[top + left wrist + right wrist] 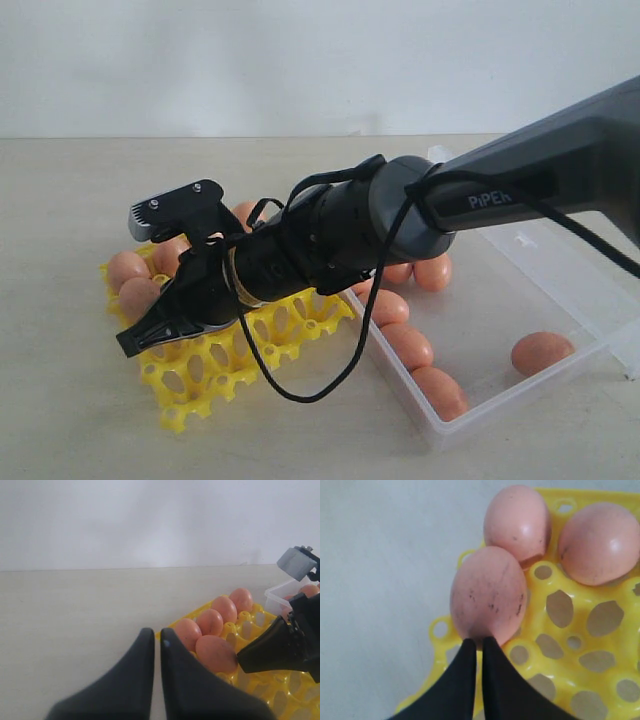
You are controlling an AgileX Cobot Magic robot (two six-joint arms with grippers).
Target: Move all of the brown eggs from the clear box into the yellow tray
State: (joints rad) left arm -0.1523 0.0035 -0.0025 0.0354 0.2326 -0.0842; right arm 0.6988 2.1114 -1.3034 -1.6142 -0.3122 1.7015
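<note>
The right gripper [128,342] is seen reached across to the yellow tray [580,672], which is set on the pale table [80,420] just beside the clear box [430,428]. Its jaws are pressed fully together and nothing is held between them. In the right wrist view the closed tips are found right at the near end of one speckled egg [489,595] seated in a cup at the tray's edge – whether the tips actually touch the shell cannot be told.

Of the brown eggs [210,621], five are shown in the tray by the left wrist view: four in a row along one edge and one more in the next row, beside the right gripper. All are gathered along the back edge of the tray; the cups nearer the front are seen bare. Seven more eggs can be counted in the box in the exterior view – most are lined along the wall nearest the tray, some partly hidden by the arm, and one [542,352] lies apart towards the near end.

The left gripper [154,636] is held well above the bare table near the tray's corner, its fingers drawn to a thin slit with nothing gripped. A black cable [300,395] is looped beneath the right arm.
</note>
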